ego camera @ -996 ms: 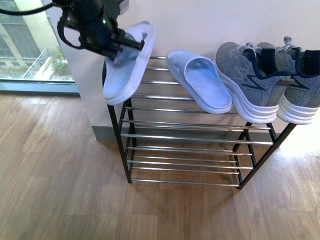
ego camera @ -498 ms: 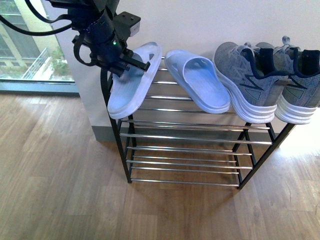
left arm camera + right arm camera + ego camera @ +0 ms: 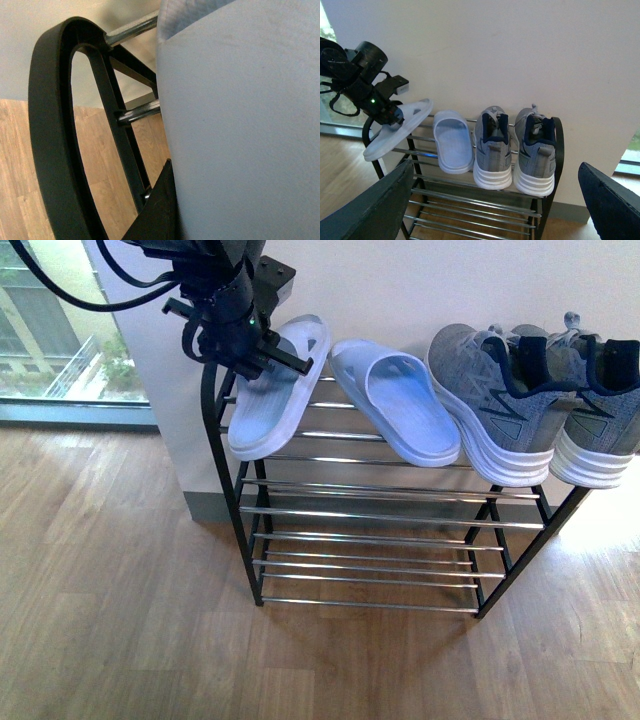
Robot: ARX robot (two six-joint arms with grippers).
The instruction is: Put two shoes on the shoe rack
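The two shoes, grey sneakers with white soles [image 3: 490,405] [image 3: 600,405], stand side by side on the top tier at the right end of the shoe rack [image 3: 370,511]. In the right wrist view their heels [image 3: 492,150] [image 3: 536,152] face me. My left gripper [image 3: 262,350] is shut on a light blue slipper [image 3: 270,405], held tilted over the top tier's left end. In the left wrist view its strap [image 3: 240,125] fills the picture beside one black finger [image 3: 156,215]. My right gripper [image 3: 495,210] stands open, well back from the rack.
A second light blue slipper [image 3: 400,400] lies on the top tier between the held one and the sneakers. The rack's rounded black side frame [image 3: 45,125] is close to my left gripper. A white wall [image 3: 450,280] backs the rack, with a window [image 3: 50,330] to the left and wooden floor [image 3: 120,620] in front.
My left gripper has carried the slipper rightward and toward the wall, still over the top tier's left end. Sneakers and the other slipper stayed put.
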